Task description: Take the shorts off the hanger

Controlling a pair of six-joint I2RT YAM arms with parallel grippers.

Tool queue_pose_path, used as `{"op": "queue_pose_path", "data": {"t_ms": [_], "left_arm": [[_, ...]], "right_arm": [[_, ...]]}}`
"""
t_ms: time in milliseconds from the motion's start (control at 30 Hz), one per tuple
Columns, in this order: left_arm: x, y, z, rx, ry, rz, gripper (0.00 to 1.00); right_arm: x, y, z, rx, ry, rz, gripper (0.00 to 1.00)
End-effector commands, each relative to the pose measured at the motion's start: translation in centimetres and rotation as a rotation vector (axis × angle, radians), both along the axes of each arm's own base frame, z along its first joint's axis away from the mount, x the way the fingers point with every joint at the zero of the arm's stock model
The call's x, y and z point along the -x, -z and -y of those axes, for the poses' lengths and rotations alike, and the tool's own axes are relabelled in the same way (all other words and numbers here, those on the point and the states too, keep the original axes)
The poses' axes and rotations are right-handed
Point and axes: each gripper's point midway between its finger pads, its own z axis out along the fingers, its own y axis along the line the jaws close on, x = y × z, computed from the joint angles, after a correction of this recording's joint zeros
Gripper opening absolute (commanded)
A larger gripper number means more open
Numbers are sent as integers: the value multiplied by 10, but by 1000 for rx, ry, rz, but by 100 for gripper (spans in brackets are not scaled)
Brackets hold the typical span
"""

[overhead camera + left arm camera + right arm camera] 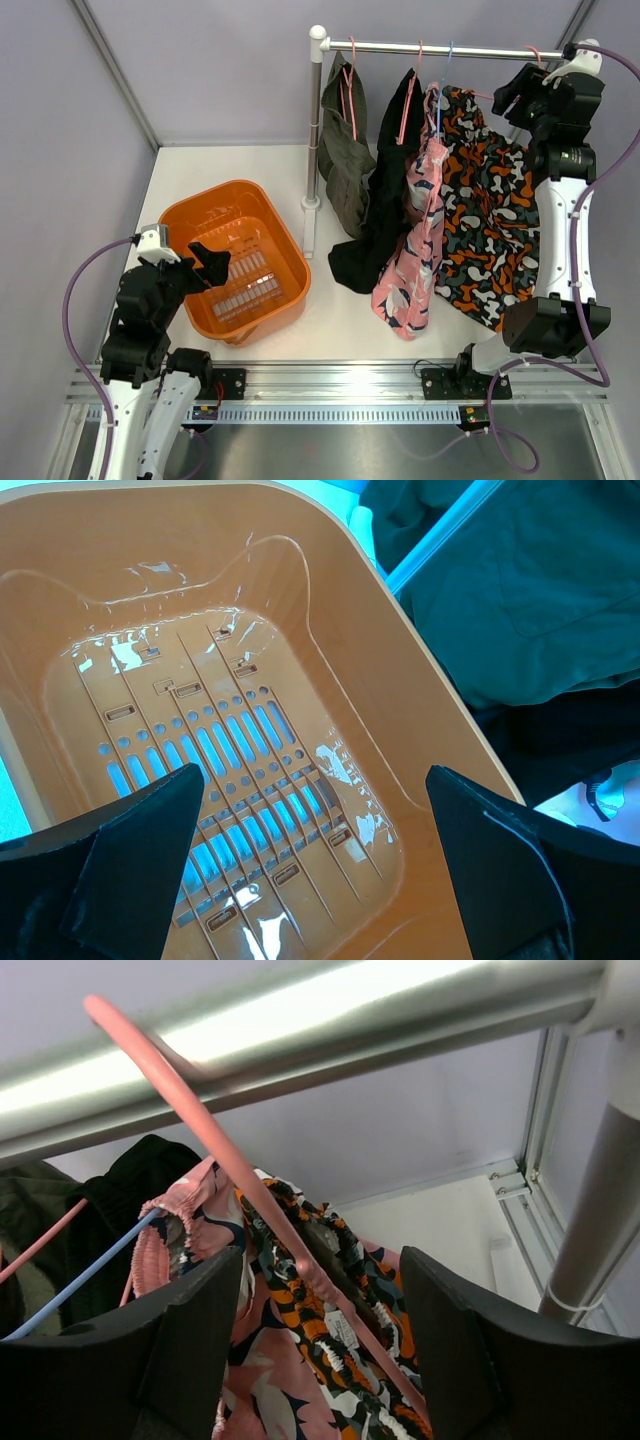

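Top external view: all four shorts hang from hangers on the rail (450,49) at the back of the surface (340,325). From the post (316,120) rightward I read the olive shorts (345,160), the black shorts (380,215), the pink shorts (415,255) and the camouflage shorts (490,225), each overlapping its neighbour. An orange basket (178,216) sits on the surface to the left of the post. My left fingers (208,264) hover over the basket's near left side, spread apart and carrying nothing. My right fingers (510,103) are raised to the rail's right end, just beside the top of the camouflage shorts.

Left wrist view: both fingers sit wide apart with only the slotted basket floor between them. The olive shorts and black shorts show beyond the basket's far wall.

Right wrist view: the fingers are spread wide, one on each side of the sloping arm of a pink hanger (230,1160) that hooks over the rail. They do not press on it. The camouflage shorts hang on that hanger by their gathered waistband. Left of them, the pink shorts hang on a blue hanger (90,1270), with the black shorts behind.
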Motion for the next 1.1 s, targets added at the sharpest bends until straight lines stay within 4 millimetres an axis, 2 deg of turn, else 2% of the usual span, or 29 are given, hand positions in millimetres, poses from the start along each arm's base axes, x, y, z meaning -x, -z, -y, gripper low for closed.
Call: {"op": "queue_pose_path", "data": {"t_ms": [0,67,133,333,633,1067], "left_arm": [[-1,-9,6,1,36,48,99],[-1,-10,5,0,33,52,99],[-1,-10,6,1,36,51,99],[-1,-11,6,1,39,55,99],[-1,-11,7,2,42,56,99],[-1,-11,6,1,41,55,99]], "right_arm": [[13,-28,-12,-20,-48,76,68],[14,-28,-15,-31,-64,73,58],[16,-27,-18,-51,-74,75,54],[20,-29,-25,-73,-100,86,53],[17,-24,-16,-36,-63,67,49],[-3,-7,-13,0,-42,35,43]]}}
